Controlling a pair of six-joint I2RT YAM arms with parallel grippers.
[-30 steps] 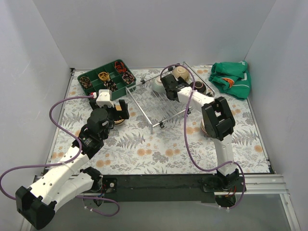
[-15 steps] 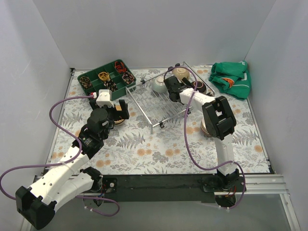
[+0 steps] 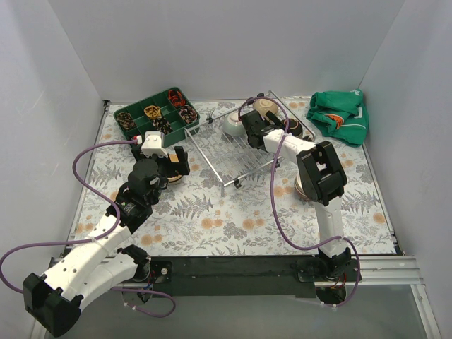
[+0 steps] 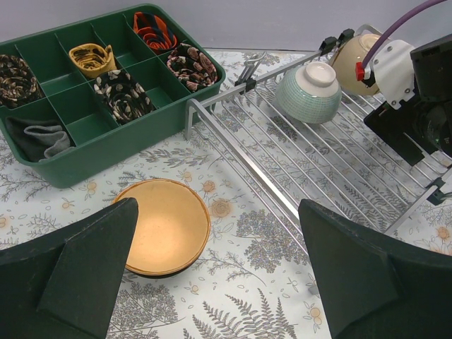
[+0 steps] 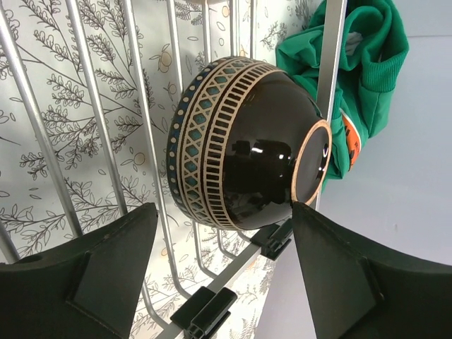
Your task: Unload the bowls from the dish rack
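Bowls in dish rack (image 4: 332, 173), one out on the table.
Dark brown bowl (image 5: 240, 141) lies on its side at the rack's rim, right gripper (image 5: 222, 244) jaws apart before it. Mint-green bowl (image 4: 308, 92) sits upturned on the bars. Left gripper (image 4: 219, 244) is spread wide over tan bowl (image 4: 162, 226).

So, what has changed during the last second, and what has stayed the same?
The right pincer moved a little to the right along the far end of the rack, toward the dark bowl, and opened wider. It now stands open on both sides of that bowl. The left pincer stayed open over the tan bowl. The mint bowl did not move.
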